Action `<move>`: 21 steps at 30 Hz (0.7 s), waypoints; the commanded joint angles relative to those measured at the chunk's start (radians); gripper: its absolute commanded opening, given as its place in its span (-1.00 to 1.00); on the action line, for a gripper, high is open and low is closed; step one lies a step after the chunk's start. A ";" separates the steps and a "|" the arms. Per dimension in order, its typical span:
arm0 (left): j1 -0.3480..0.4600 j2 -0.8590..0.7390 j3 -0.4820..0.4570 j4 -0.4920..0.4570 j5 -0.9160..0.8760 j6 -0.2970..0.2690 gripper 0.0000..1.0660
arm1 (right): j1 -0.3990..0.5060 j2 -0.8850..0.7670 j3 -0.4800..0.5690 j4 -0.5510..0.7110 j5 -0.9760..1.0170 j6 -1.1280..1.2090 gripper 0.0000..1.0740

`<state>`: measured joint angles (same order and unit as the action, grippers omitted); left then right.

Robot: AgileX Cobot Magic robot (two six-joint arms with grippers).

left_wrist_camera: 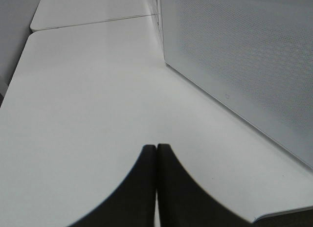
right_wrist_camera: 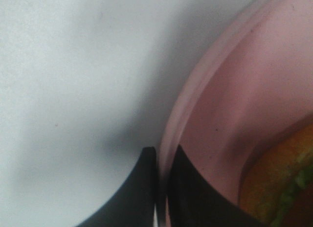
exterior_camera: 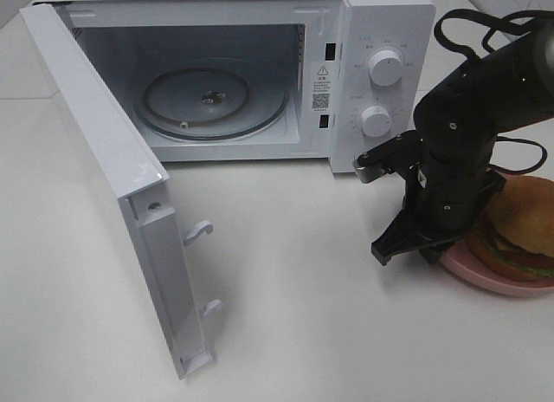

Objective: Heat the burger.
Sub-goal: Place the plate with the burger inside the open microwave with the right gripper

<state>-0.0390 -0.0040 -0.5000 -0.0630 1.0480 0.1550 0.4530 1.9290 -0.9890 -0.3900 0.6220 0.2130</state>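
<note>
Sensibly, the soft, easily toppled burger (exterior_camera: 521,220) is judged best carried by its stiff pink plate (exterior_camera: 506,287), whose rim is pinched by the closed right hand (right_wrist_camera: 163,161).

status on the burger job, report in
Left tool shut, empty. Right tool shut on rim of round pink plate. Golden-bun burger sits on it, outside the white microwave. Door open, nothing seen blocking.

Reaches down on the right side with the black right arm (exterior_camera: 485,99), wrist angled steeply downward. Clamps the right gripper (right_wrist_camera: 163,156) onto the rim of the pink plate (right_wrist_camera: 254,90), one finger on each side. Holds the left gripper (left_wrist_camera: 156,153) low, fingers pressed together.
</note>
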 commanded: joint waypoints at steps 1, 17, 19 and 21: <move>-0.001 -0.024 0.003 0.001 -0.014 0.000 -1.00 | 0.001 -0.019 0.008 -0.007 0.030 -0.023 -1.00; -0.001 -0.024 0.003 0.001 -0.014 0.000 -1.00 | 0.195 -0.068 0.065 -0.188 0.140 0.056 -1.00; -0.001 -0.024 0.003 0.001 -0.014 0.000 -1.00 | 0.209 -0.068 0.066 -0.200 0.144 0.064 -1.00; -0.001 -0.024 0.003 0.001 -0.014 0.000 -1.00 | 0.232 -0.068 0.066 -0.209 0.164 0.066 -1.00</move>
<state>-0.0390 -0.0040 -0.5000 -0.0630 1.0480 0.1550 0.6810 1.8710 -0.9260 -0.5540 0.7530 0.2710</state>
